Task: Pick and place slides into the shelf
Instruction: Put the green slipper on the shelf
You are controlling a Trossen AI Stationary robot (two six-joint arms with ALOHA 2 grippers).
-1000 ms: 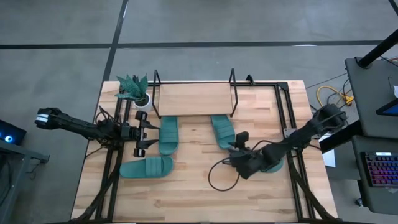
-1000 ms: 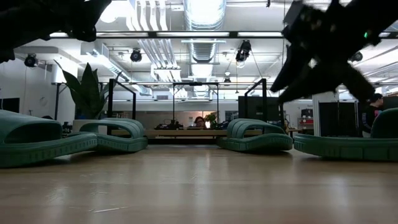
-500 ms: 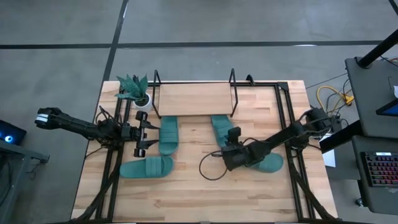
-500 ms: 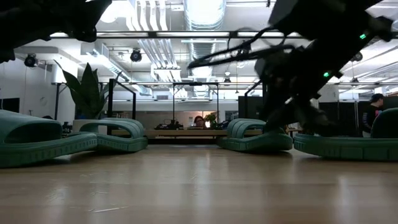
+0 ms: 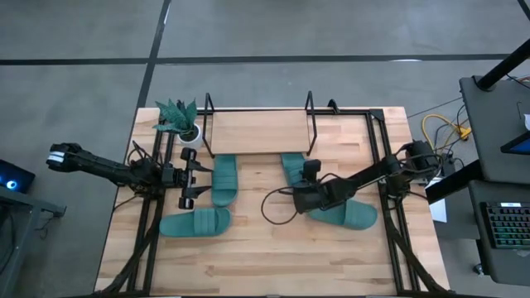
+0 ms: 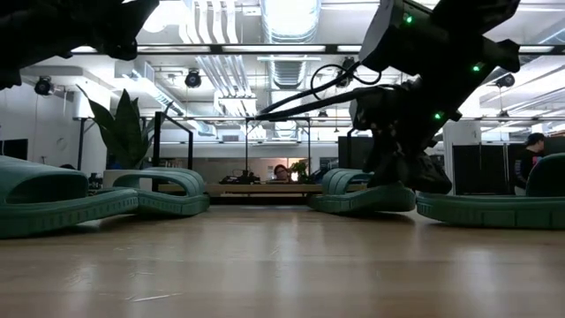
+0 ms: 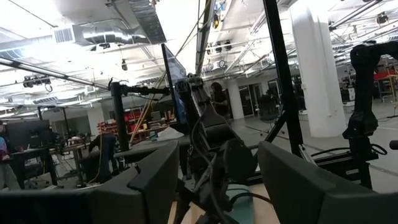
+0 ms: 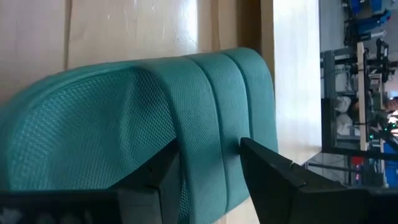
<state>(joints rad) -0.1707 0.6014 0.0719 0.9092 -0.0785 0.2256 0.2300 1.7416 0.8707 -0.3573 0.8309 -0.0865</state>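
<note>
Four teal slides lie sole-down on the table: one (image 5: 224,180) beside my left gripper, one (image 5: 195,223) toward the near-left, one (image 5: 293,170) just in front of the shelf, and one (image 5: 349,216) to the right. The shelf (image 5: 261,132), a light board in a black wire frame, stands at the far edge. My right gripper (image 5: 301,195) is open, low over the near end of the slide in front of the shelf. In the right wrist view its fingers (image 8: 158,177) straddle the ribbed strap (image 8: 208,124). My left gripper (image 5: 194,178) hovers open, left of its slide. My right gripper comes down on the ribbed strap (image 8: 211,155) from above, one finger on each side of the middle ribs. I cannot tell whether the fingers touch it. The slide lies flat on the table.
A small potted plant (image 5: 179,120) stands at the far-left corner beside the shelf. A black cable (image 5: 273,211) loops from my right arm over the table's middle. Black frame rails (image 5: 149,223) run along both sides. Bare wood lies along the near edge.
My right gripper has swung from above the right-hand slide toward the table's left and far edge, and has come down over the slide in front of the shelf. No slide has moved. My left arm has kept still.
</note>
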